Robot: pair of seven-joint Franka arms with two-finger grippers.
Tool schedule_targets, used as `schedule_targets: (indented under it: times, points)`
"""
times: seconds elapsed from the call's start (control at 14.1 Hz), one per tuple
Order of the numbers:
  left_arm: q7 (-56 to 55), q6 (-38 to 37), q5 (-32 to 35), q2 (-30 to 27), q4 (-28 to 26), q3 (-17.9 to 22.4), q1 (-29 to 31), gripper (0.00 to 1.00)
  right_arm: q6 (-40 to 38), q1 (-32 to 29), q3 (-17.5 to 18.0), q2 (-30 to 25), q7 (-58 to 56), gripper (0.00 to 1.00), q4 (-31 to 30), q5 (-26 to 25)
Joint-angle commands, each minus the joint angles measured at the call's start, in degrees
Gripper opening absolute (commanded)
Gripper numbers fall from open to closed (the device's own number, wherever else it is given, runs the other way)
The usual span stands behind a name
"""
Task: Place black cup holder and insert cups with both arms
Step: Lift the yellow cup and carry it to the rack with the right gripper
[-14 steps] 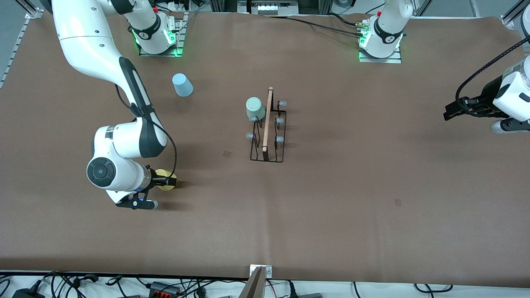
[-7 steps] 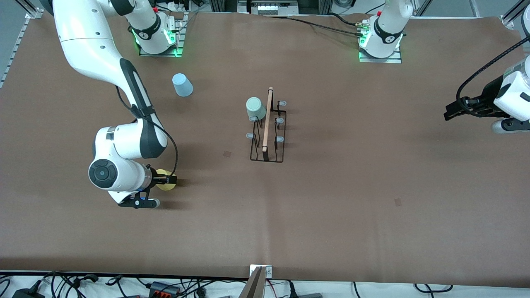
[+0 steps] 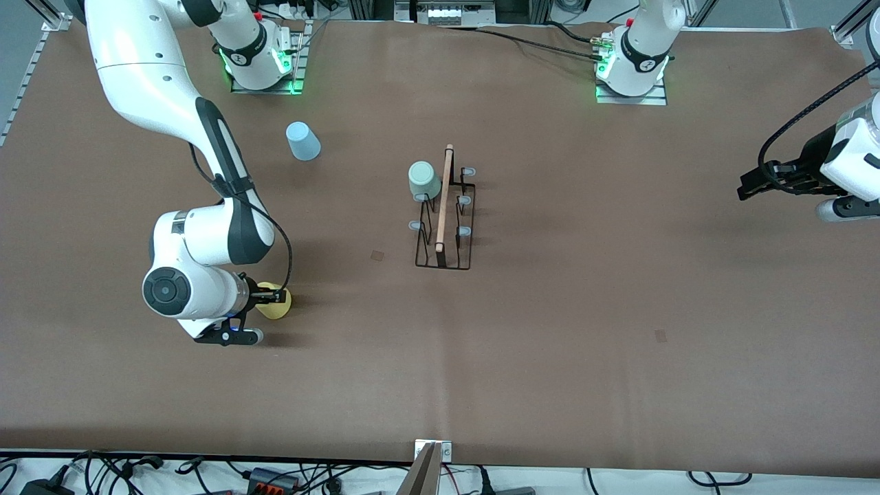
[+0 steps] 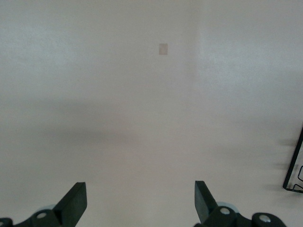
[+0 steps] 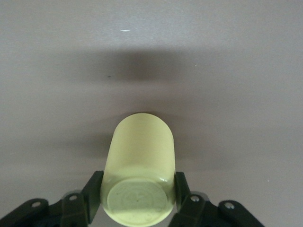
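The black cup holder (image 3: 444, 256) stands at the middle of the table, wooden rod on top. The pale green cup (image 3: 424, 180) sits on one of its pegs, at the end nearer the robots' bases. The light blue cup (image 3: 302, 141) stands upside down on the table near the right arm's base. My right gripper (image 3: 275, 297) is shut on the yellow cup (image 3: 276, 309), low at the table. In the right wrist view the fingers (image 5: 182, 187) clamp the yellow cup (image 5: 142, 146) near its base. My left gripper (image 3: 746, 189) waits open and empty over the left arm's end; it also shows in the left wrist view (image 4: 140, 203).
A corner of the holder (image 4: 296, 165) shows in the left wrist view. Brown table cloth (image 3: 584, 330) all round. Cables and a clamp (image 3: 430, 467) lie along the table edge nearest the front camera.
My right gripper with the yellow cup has shifted very slightly. The left arm has not moved.
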Motion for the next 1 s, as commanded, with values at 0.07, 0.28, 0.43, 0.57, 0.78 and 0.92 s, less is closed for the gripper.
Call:
schedule_targets:
  times: [0.07,0.28,0.43,0.57,0.78,0.92]
  points:
    - [-0.1,-0.6,-0.8,-0.4,0.7,0.3,0.0,1.00,-7.5,3.0,2.0,-2.7,0.4,0.17,7.3,0.6]
    - [-0.1,-0.6,-0.6,-0.4,0.7,0.3,0.0,1.00,-12.2,5.0,6.8,-3.5,8.9,0.17,12.0,0.5]
    - [-0.1,-0.4,-0.5,-0.3,0.7,0.4,0.0,1.00,-13.6,5.0,11.3,-5.3,15.4,0.17,12.4,0.6]
    - [-0.1,0.2,-0.4,0.0,0.8,0.3,0.0,1.00,-14.3,5.0,16.1,-5.9,23.8,0.18,12.4,0.5]
    - [-0.1,0.2,-0.4,0.0,0.8,0.5,0.0,1.00,-13.5,6.3,19.9,-5.9,33.2,0.18,12.4,0.3]
    - [-0.1,0.2,-0.5,0.0,0.8,0.5,0.0,1.00,-12.9,8.2,19.9,-5.5,36.5,0.18,12.4,0.3]
